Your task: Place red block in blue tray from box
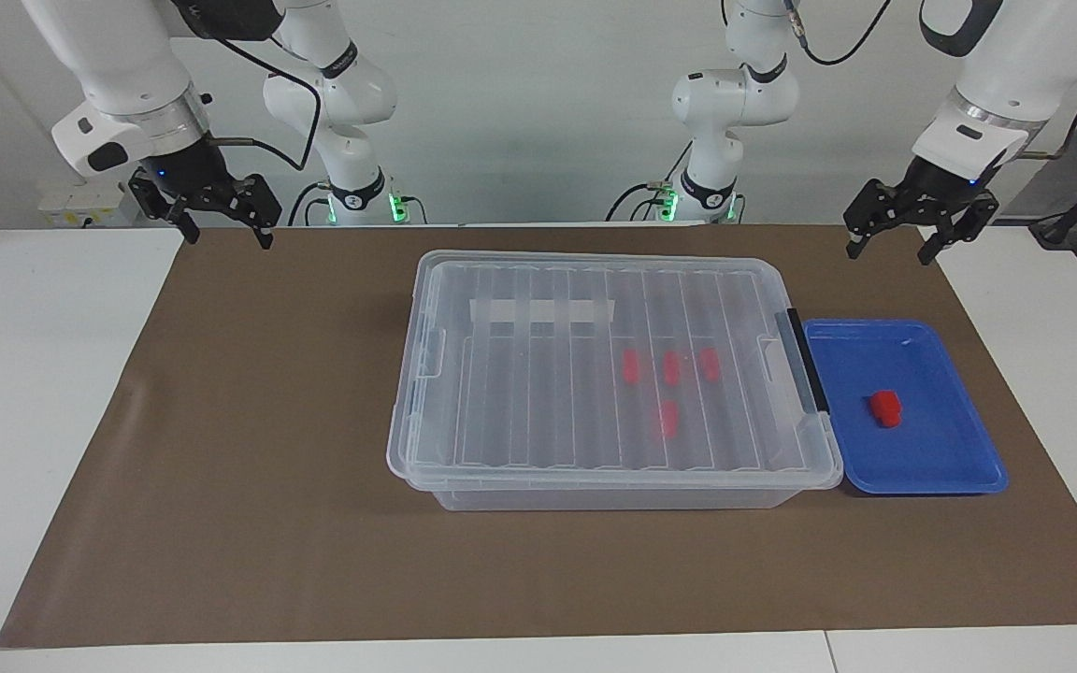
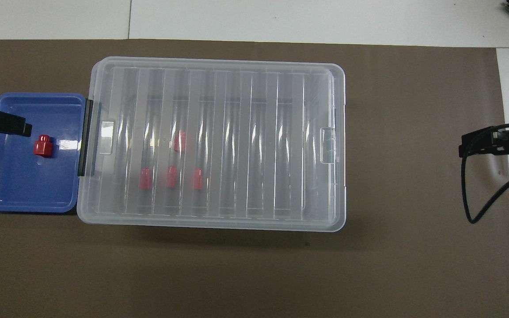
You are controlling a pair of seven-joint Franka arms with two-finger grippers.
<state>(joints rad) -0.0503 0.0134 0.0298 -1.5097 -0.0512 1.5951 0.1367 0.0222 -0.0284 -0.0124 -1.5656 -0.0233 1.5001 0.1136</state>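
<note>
The clear box (image 1: 595, 467) stands mid-table with its ribbed lid (image 2: 219, 88) shut and a black clip handle (image 1: 805, 360) at the end by the blue tray. Several red blocks (image 1: 669, 367) lie inside it under the lid. The blue tray (image 1: 950, 467) sits against the box toward the left arm's end and holds one red block (image 1: 885, 408), also in the overhead view (image 2: 43, 145). My left gripper (image 1: 889, 254) hangs open and empty over the mat's edge, above the tray's level. My right gripper (image 1: 228, 238) hangs open and empty over the mat's other end.
A brown mat (image 1: 267, 467) covers the table's middle, with white tabletop (image 1: 34, 421) at both ends. A black cable (image 2: 471, 194) loops down from the right arm.
</note>
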